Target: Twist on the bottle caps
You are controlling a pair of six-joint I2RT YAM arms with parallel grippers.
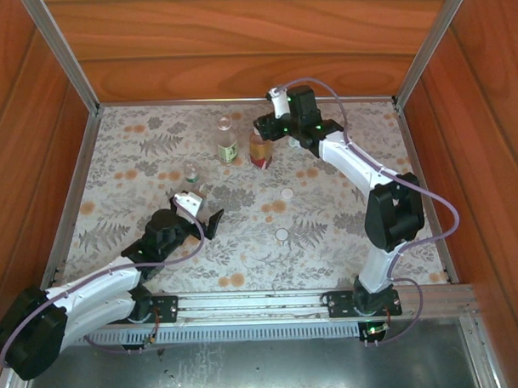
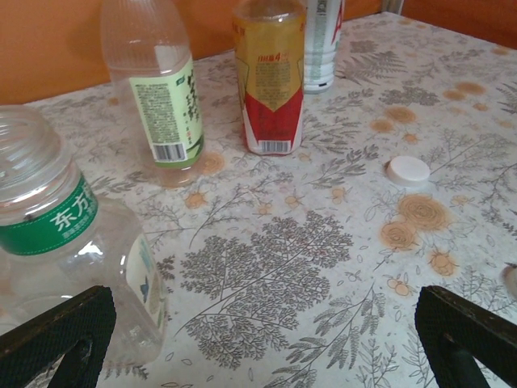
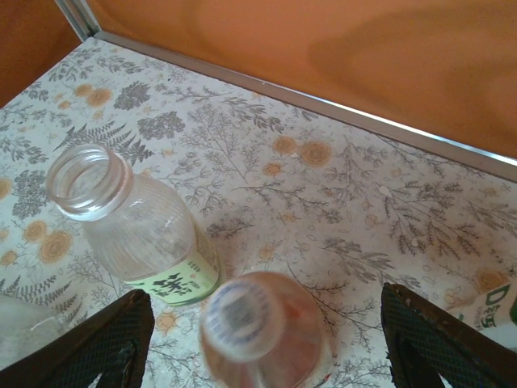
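Observation:
The amber bottle (image 3: 307, 339) with the red label stands at the back of the table, with a blurred white cap (image 3: 238, 319) on its neck. My right gripper (image 3: 266, 347) hangs open just above it, one finger on each side, touching nothing. To its left is the clear green-label bottle (image 3: 153, 234), its mouth uncapped. The tiny clear bottle (image 2: 69, 242) stands by the left finger of my open left gripper (image 2: 266, 347), which is low over the table (image 1: 140, 207). A loose white cap (image 2: 408, 170) lies to the right. To the right of the amber bottle is the white bottle (image 2: 321, 44).
A second loose white cap (image 1: 282, 234) lies mid-table, in front of the first loose white cap (image 1: 286, 193). Wooden walls (image 1: 237, 41) and metal rails close in the table on three sides. The right arm (image 1: 360, 169) stretches along the right side.

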